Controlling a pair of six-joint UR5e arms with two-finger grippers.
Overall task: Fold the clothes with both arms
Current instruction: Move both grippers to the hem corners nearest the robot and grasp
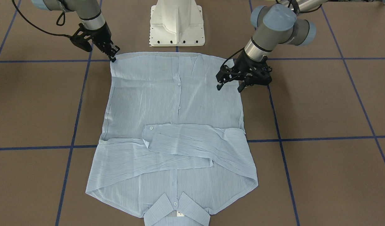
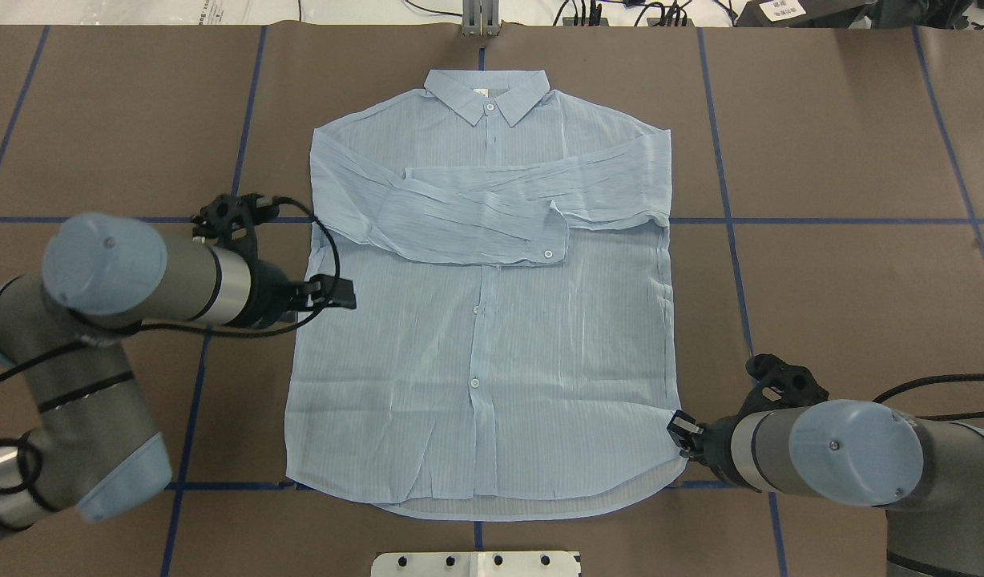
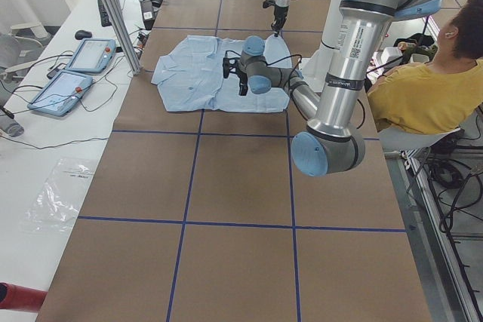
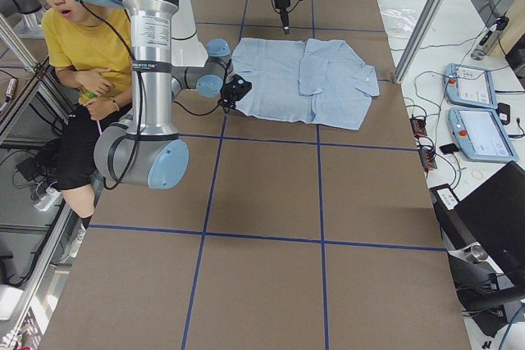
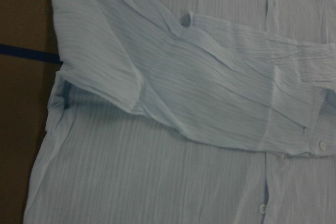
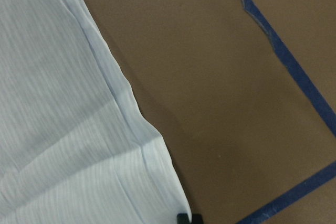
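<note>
The light blue striped shirt [image 1: 180,103] [image 2: 484,361] lies flat, front up, on the brown table, collar at the far side from the robot. Both sleeves [image 2: 476,208] [image 5: 199,103] are folded across the chest. My left gripper [image 1: 230,88] [image 2: 344,292] hovers open over the shirt's left side edge, just below the sleeves. My right gripper [image 1: 113,57] [image 2: 678,429] is down at the right hem corner. Its fingertips [image 6: 186,217] meet on that corner, shut on the cloth [image 6: 63,129].
The white pedestal base [image 1: 176,25] [image 2: 476,563] stands just behind the hem. Blue tape lines [image 2: 732,264] grid the table. A seated person in yellow [image 3: 430,88] [image 4: 82,38] is behind the robot. Control tablets [image 3: 75,73] [image 4: 476,112] lie beyond the table's far edge.
</note>
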